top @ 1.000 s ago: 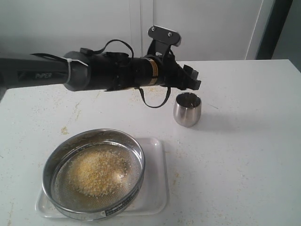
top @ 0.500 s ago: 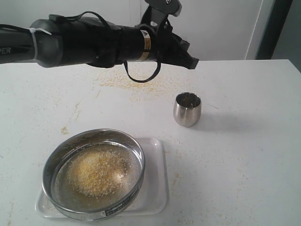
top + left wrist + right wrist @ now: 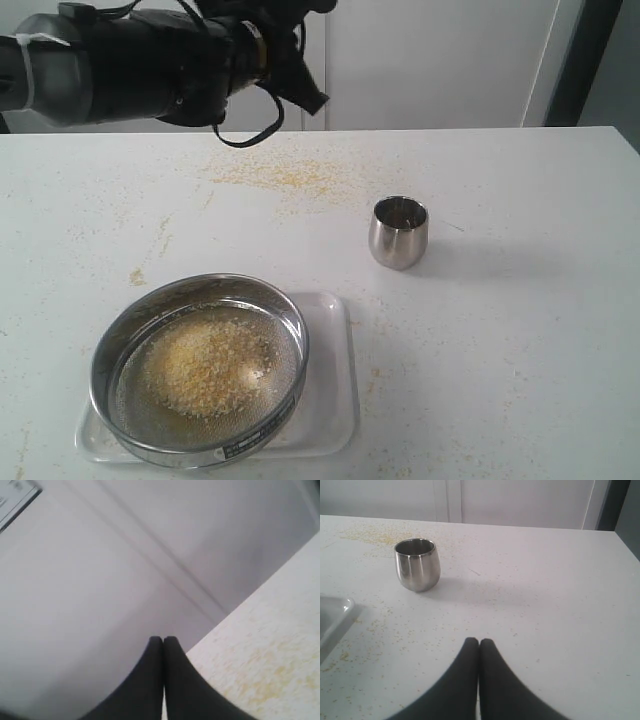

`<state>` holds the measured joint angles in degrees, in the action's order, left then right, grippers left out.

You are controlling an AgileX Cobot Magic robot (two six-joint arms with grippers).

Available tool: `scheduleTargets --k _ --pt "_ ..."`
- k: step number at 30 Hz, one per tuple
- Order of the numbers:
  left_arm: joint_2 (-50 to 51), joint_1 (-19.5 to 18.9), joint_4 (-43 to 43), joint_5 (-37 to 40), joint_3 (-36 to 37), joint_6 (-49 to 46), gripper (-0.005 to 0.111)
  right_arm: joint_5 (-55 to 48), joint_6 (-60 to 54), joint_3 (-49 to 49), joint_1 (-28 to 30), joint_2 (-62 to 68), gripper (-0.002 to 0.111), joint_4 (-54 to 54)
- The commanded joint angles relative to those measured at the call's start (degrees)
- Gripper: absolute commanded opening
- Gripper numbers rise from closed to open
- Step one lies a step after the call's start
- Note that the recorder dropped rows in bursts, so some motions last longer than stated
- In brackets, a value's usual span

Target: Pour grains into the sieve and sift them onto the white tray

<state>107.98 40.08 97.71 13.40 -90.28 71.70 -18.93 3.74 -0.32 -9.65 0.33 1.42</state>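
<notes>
Start at the left of the exterior view: your left arm [image 3: 130, 65] hangs high over the far left part of the worktop [image 3: 520, 300], well above everything on it and touching nothing. Its wrist camera shows the left fingers [image 3: 147, 672] pressed together with nothing between them, aimed past the worktop's far edge at the wall. Below, toward the left corner at the worktop edge nearest the exterior camera, you have the white tray [image 3: 335, 400] lying flat with the sieve [image 3: 170, 452] sitting on it. The sieve covers most of the tray, leaving a bare strip on the right side. The grains [image 3: 205, 365] lie in a yellow and pale heap on the mesh, roughly in the middle. You can see a small label [image 3: 240, 447] on the sieve's wall. A scatter of yellow crumbs [image 3: 290, 175] is strewn over the far middle of the worktop. Right of centre stands the steel cup [image 3: 398, 232], upright, well apart from the tray. Your right fingers [image 3: 462, 672], seen only by their own wrist camera, are pressed together and hold nothing, well above the worktop and aimed to the right of the cup.
</notes>
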Motion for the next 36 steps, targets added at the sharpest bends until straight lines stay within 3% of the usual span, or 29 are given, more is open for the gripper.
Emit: scheduleTargets --k 1,6,11,21,36 --pt "-2.33 -0.11 -13.76 11.49 0.89 -7.63 0.0 0.56 -0.01 0.32 0.46 -0.33 0.0 0.13" --pt "-4.8 -2.37 -44.43 13.04 0.89 -32.47 0.0 0.56 -0.01 0.32 0.46 -0.33 0.0 0.13" --pt "-7.72 -5.46 -60.43 22.35 1.17 -48.05 0.0 0.56 -0.01 0.32 0.46 -0.33 0.0 0.13" --pt "-20.14 -9.03 -64.33 24.28 12.97 -48.6 0.0 0.56 -0.01 0.32 0.46 -0.33 0.0 0.13" --pt "-32.61 -19.08 -70.4 23.77 29.15 -47.4 0.0 0.56 -0.01 0.32 0.46 -0.33 0.0 0.13"
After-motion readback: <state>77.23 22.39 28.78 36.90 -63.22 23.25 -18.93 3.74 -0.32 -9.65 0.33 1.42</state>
